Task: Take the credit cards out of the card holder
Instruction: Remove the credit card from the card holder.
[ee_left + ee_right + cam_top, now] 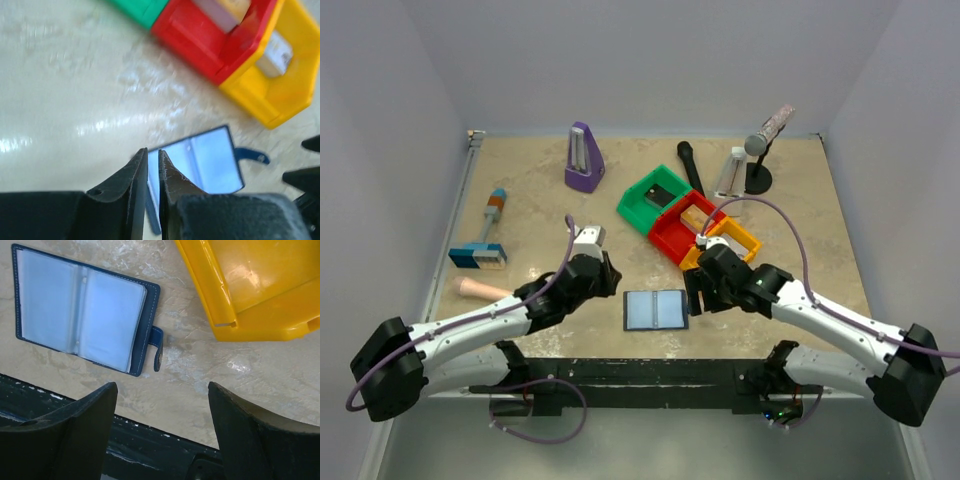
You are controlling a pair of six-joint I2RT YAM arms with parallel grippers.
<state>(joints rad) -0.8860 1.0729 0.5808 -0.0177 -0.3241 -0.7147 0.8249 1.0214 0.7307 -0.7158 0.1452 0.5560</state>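
**Open card holder lies between your grippers**

The card holder (655,310) lies open flat near the table's (530,200) front edge. Its long axis runs left to right, with the snap tab (157,347) toward your right arm. No credit cards can be made out. Your left gripper (152,152), jaws barely parted and empty, is at its left edge. Your right gripper (162,390), jaws wide, is beside the tab.

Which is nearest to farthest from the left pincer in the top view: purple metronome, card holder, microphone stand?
1. card holder, just right of the left pincer
2. purple metronome, at the back
3. microphone stand, back right corner
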